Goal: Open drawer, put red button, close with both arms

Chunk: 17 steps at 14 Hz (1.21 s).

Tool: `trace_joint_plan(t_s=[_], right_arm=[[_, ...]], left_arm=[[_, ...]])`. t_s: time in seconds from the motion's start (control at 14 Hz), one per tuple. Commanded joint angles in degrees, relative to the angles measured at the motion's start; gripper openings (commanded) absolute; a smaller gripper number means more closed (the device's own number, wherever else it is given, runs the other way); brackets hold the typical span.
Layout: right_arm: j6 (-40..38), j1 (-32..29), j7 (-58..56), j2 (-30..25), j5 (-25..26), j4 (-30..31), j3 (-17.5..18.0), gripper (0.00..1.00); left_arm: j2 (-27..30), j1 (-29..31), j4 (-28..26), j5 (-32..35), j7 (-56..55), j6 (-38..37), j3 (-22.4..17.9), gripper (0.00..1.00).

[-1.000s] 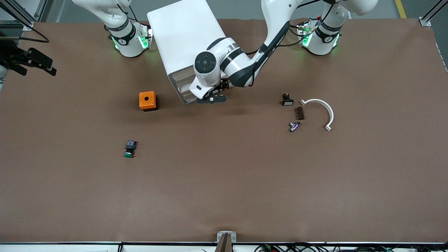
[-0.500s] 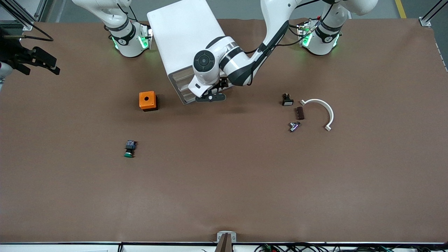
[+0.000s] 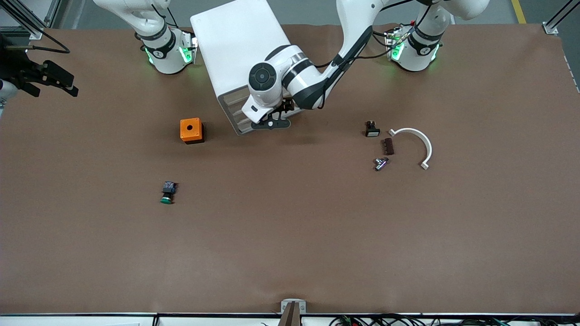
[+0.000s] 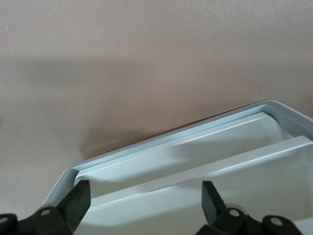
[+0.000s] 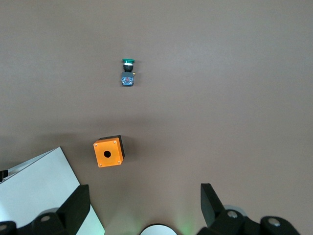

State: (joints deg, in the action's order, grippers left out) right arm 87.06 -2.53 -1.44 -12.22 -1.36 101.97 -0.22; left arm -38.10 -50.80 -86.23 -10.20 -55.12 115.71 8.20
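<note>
The red button shows in no view. The white drawer cabinet (image 3: 235,50) stands between the arms' bases, and its drawer fronts (image 3: 235,113) face the front camera. My left gripper (image 3: 271,123) is right at the cabinet's front, low down. In the left wrist view it (image 4: 144,205) is open and empty, its fingers (image 4: 78,201) spread across a white drawer front (image 4: 195,166) inside the grey frame. My right gripper (image 3: 45,79) hangs high over the right arm's end of the table. In the right wrist view it (image 5: 143,205) is open and empty.
An orange box with a hole (image 3: 191,130) stands beside the cabinet, toward the right arm's end. A green-capped button (image 3: 167,192) lies nearer the front camera. Toward the left arm's end lie a small black part (image 3: 371,129), a brown piece (image 3: 388,146), a silver part (image 3: 380,163) and a white curved piece (image 3: 426,141).
My left gripper has moved closer in against the cabinet's front. My right gripper has shifted slightly at the table's end. Nothing on the table has moved.
</note>
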Motion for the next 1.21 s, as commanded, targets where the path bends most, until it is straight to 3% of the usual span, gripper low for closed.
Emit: trace_joint_plan(t_s=[0.0, 0.21, 0.57, 1.14], right_arm=[[1.44, -0.45, 0.30, -1.93, -0.22, 2.09, -0.31, 1.00], [1.80, -1.59, -1.54, -1.84, -0.22, 2.09, -0.57, 1.00], [2.24, -1.68, -1.63, -1.84, -0.22, 2.09, -0.58, 1.00], [2.41, -1.68, -1.63, -1.84, -0.31, 2.09, -0.58, 1.00]], left_arm=[[0.05, -0.09, -0.87, 0.18, 0.19, 0.13, 1.03, 1.00], [0.13, 1.05, -0.52, 0.18, 0.19, 0.13, 0.94, 1.00], [3.81, 8.15, 0.10, 0.62, 0.10, 0.13, 0.77, 1.00], [12.25, 26.60, -0.08, 1.06, -0.08, -0.22, 0.85, 1.00]])
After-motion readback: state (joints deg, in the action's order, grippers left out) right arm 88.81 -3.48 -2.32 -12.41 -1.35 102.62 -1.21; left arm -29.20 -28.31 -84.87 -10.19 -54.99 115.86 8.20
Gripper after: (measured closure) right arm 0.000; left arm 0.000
